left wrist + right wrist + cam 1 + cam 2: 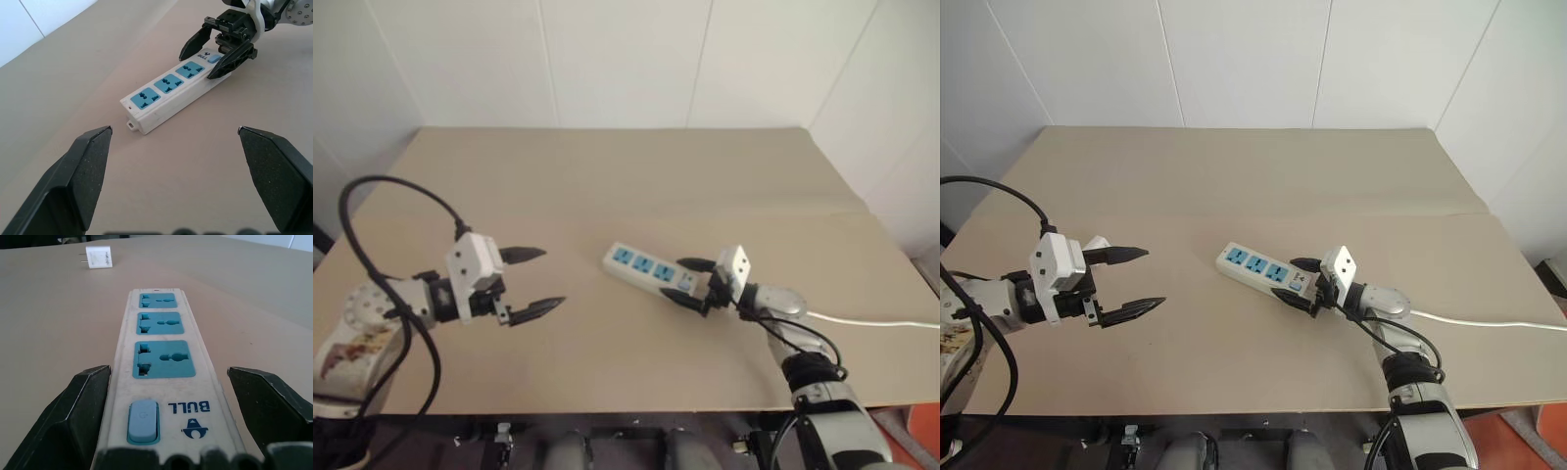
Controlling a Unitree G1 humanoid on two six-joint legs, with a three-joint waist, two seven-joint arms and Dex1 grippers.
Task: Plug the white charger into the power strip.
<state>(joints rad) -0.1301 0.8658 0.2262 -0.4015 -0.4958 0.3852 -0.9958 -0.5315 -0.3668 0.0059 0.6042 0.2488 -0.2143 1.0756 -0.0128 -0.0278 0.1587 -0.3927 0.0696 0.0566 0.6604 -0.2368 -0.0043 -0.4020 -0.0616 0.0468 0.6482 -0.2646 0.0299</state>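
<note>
The power strip [641,266], a white bar with three blue socket faces, lies flat near the middle of the tan table. My right gripper [674,280] stands open, one finger on each side of the strip's switch end [143,420], with a small gap to its sides. The white charger [99,257] lies on the table beyond the strip's far end, its prongs pointing sideways. My left gripper [554,276] hovers open and empty to the left of the strip, pointing toward it.
The strip's white cord [871,320] runs off to the right across the table. A black cable [372,196] loops above my left arm. The table [607,382] has its front edge close below the grippers; white walls stand behind.
</note>
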